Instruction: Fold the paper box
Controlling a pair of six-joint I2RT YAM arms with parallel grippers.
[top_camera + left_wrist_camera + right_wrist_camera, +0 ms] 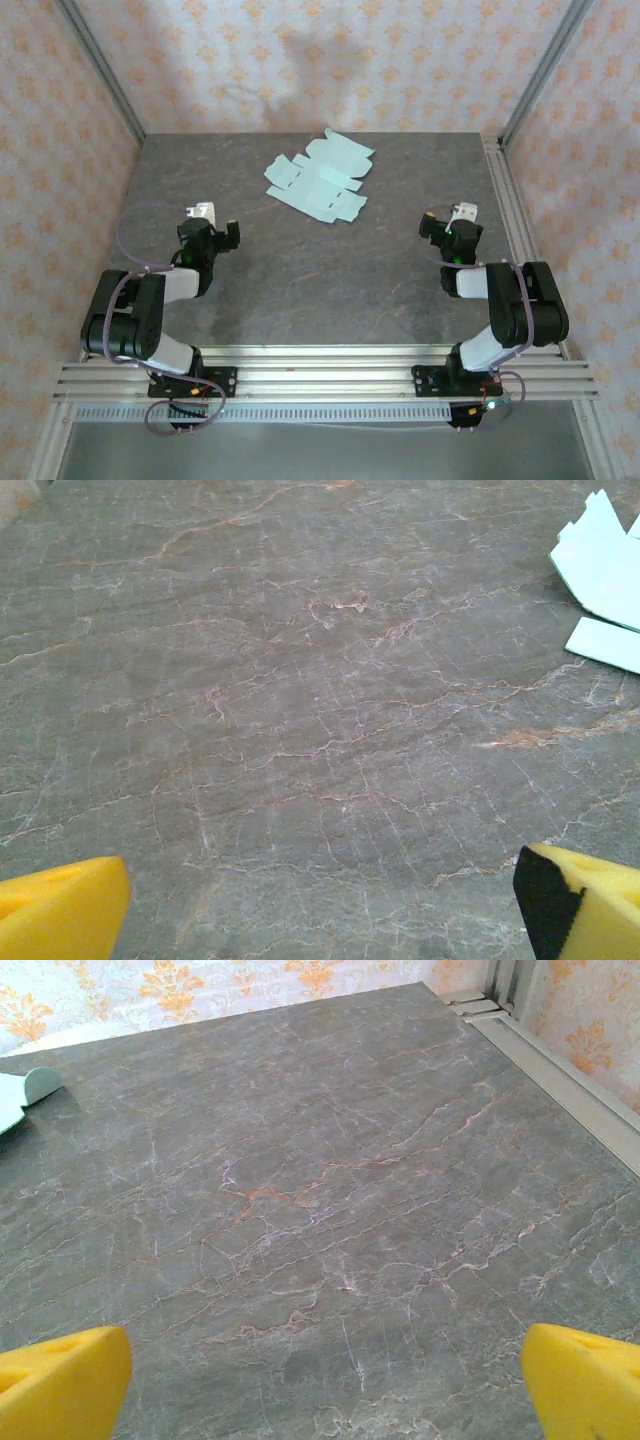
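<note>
Mint card, the box [318,180] lies flat and unfolded, ahead of both grippers and well apart from each. Left gripper [215,222] and right gripper [447,218] gape wide, holding nothing. No fold is made yet; every fold is left to do.

Paper box [320,187]: unfolded and flat

We see a pale mint-green die-cut sheet, flaps and tabs spread out, lying flat and at a slant on the far middle of the surface [320,290].
</note>
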